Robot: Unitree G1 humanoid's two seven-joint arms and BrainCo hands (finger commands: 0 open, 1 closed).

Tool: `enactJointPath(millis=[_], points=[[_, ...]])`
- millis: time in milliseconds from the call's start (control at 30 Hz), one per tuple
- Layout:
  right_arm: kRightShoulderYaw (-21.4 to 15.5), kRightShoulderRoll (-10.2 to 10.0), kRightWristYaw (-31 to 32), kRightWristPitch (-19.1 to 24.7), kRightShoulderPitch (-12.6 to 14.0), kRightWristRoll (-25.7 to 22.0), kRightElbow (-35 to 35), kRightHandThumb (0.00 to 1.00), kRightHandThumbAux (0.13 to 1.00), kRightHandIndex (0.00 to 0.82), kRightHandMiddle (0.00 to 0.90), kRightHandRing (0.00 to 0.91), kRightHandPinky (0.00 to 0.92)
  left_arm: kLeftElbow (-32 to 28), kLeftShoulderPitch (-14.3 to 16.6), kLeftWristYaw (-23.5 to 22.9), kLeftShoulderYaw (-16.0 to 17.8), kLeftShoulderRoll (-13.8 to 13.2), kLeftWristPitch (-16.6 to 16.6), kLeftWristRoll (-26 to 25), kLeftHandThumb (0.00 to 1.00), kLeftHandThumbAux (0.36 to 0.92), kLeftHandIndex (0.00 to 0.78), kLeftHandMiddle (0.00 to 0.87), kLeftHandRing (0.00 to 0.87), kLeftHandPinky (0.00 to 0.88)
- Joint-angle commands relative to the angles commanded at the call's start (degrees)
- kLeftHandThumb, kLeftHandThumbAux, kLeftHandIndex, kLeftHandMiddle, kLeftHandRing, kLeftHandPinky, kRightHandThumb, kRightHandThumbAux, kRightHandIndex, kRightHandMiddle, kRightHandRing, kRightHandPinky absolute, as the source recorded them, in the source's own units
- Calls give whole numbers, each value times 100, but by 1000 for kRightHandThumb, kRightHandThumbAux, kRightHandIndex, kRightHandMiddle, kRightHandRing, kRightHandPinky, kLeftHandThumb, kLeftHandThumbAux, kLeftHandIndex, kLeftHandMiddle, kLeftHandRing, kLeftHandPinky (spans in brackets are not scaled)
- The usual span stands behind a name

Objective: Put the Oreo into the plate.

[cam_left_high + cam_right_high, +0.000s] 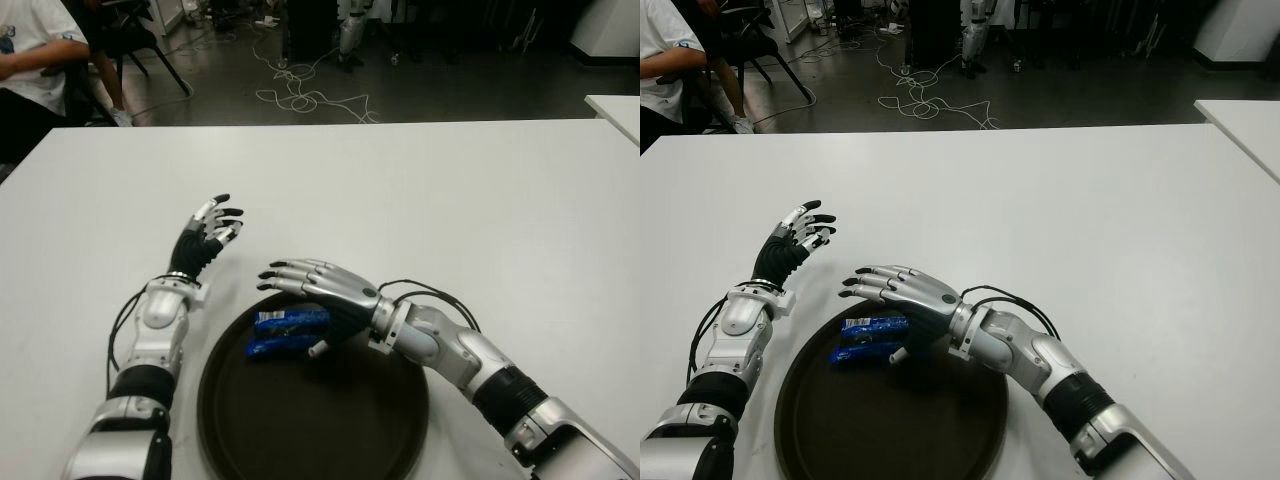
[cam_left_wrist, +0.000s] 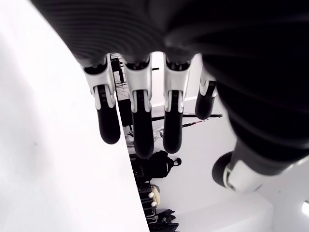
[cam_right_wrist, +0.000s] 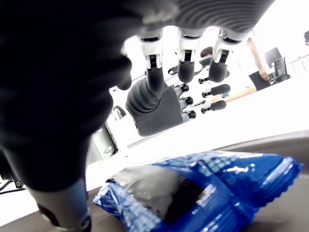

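Plate point(image 1: 300, 440) nearest, dark, on white worktop point(image 1: 480, 200). Oreo point(image 1: 288, 333) pack lies inside plate's far rim. Right robot hand point(image 1: 315, 285) hovers over pack, fingers extended, grasping nothing. Left robot hand point(image 1: 212, 232) beyond, fingers spread, empty. Risk: withdrawing thumb could snag wrapper, dragging pack over rim.

Blue Oreo pack point(image 1: 288, 333), dark brown plate point(image 1: 300, 420), white table point(image 1: 450, 200).
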State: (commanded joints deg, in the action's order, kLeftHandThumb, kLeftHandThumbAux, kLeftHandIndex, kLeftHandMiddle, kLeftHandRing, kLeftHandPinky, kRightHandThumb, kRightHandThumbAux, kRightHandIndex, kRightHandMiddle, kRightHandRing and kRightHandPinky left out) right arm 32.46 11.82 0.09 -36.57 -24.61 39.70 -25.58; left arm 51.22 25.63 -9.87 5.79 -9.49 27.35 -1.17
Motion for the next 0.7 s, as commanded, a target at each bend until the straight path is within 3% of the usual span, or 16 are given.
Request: enactJointPath(millis=[500,600,700], points=[[-873,454,-291,-348,-846,-590,-1075,0,824,34,0,0,0,141,106,-17,15,-26,-19,-14,312,637,153,275,285,304],[-1210,410,-808,-394,-1228,-805,-2148,0,821,40,23,15,19,244,147,58,8,-42,65,40,314,642,156,279,286,298],[-1544,218,-1200,-313,-1630,-1124,-3210,0,814,52,54,40,46,297,158,81,0,-44,124,60,313,644,157,285,288,292]])
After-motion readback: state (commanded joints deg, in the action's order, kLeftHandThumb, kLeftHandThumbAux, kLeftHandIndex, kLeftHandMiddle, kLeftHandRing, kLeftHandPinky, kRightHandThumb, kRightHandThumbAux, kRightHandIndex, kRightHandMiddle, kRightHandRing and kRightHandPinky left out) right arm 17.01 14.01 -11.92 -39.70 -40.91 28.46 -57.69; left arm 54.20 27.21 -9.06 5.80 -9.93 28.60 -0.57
